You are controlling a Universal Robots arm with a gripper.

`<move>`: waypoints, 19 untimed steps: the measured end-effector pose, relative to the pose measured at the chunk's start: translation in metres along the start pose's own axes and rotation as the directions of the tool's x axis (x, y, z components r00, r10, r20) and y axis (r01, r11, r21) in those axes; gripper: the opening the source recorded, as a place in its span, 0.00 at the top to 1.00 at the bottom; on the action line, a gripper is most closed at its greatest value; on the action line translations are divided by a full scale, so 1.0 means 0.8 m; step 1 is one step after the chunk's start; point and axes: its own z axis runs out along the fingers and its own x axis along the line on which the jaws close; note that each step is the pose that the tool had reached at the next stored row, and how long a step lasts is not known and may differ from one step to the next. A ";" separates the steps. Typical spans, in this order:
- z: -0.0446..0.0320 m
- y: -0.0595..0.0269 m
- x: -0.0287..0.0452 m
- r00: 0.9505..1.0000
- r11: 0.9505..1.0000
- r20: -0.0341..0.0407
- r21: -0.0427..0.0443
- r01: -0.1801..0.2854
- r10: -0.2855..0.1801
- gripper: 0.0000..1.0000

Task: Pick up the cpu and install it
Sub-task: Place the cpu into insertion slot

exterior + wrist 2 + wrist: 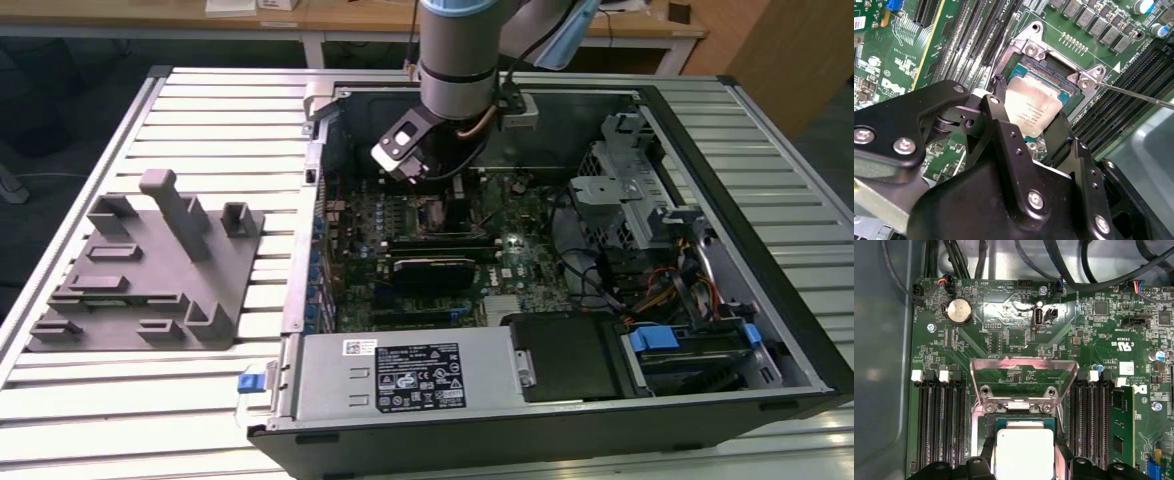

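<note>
Open computer case (561,435) lies on its side on the slatted table (200,110). Grey moulded fixture (140,275) sits at the exterior view's left, apart from the case. Label-covered metal box (400,375) is inside the case, with a blue tab (254,381) just beside it. In the first wrist view I see a coin cell (960,310) on the green motherboard (1019,335) and black cables (1064,260) along the board's edge. One memory slot possibly holds a module (1122,420).

Gripper (1028,109) over socket (1054,72), raised load plate (1024,361) close by, memory slots (941,425) flanking (both sides), cables (1099,286) beyond
</note>
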 end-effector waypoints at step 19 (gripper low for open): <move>0.0085 -0.002 0.0031 1.000 1.000 0.000 0.002 0.000 0.000 0.45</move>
